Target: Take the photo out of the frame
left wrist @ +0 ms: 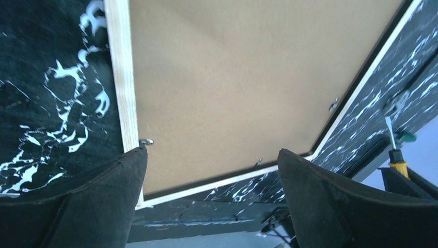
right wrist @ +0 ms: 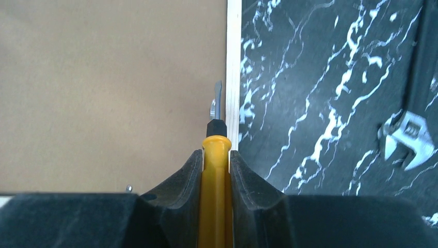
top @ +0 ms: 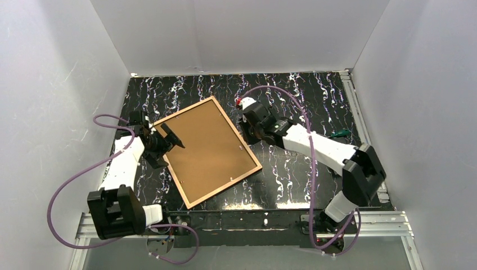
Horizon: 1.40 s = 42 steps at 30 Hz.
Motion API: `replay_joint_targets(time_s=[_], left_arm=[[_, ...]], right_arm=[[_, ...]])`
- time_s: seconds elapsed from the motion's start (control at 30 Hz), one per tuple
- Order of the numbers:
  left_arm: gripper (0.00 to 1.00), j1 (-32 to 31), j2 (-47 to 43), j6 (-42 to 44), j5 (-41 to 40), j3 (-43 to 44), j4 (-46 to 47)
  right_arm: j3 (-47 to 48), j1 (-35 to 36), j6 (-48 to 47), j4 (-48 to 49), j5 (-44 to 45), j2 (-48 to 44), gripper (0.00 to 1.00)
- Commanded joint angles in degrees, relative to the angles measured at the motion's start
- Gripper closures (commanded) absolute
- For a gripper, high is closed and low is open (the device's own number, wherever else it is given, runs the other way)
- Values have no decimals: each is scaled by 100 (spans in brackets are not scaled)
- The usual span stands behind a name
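Brown fibreboard up: the photo (top: pixel 207 151) lies face-down in its frame (top: pixel 225 187), askew on the desk (right wrist: pixel 320 77).
Left tool (left wrist: pixel 212 155) gapes wide, empty, over the frame's left edge; right tool (right wrist: pixel 216 155) clamps a yellow screwdriver (right wrist: pixel 215 175), tip at the right edge.

no writing, label, brand, number or sign can be read in any view. the brown back of the photo (top: pixel 205 152) is plain board, the handle of the screwdriver (right wrist: pixel 215 170) is plain yellow, and the white marks on the black surface (top: pixel 292 169) are only a marble pattern.
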Motion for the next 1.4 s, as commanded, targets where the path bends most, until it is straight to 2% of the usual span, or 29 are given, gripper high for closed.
replay_joint_targets(time_s=[0.0,0.2,0.5,0.8,1.13,1.3,1.37], left_arm=[[2,480,536,5,32,273,-342],[2,1048,1602,188,246,1059,-405],[6,1193,2820,559,73,1903,-715],[11,1187,3147,354,106,1609,-501],[18,1154,3357,154,299,1545,-454],[20,1052,3428,126,348,1523,-438],[20,1033,3435,98,348,1507,-430]], right_arm=[[762,-12,-470,221,271,542,99],[1951,-28,-680,98,208,1511,99],[3227,-107,-1073,20,208,2590,99],[4331,-409,-1493,-166,-21,3603,99],[5254,-421,-2141,-481,-381,4361,99],[5519,-416,-2303,-617,-302,4586,99],[5870,-412,-2541,-995,-113,4916,99]])
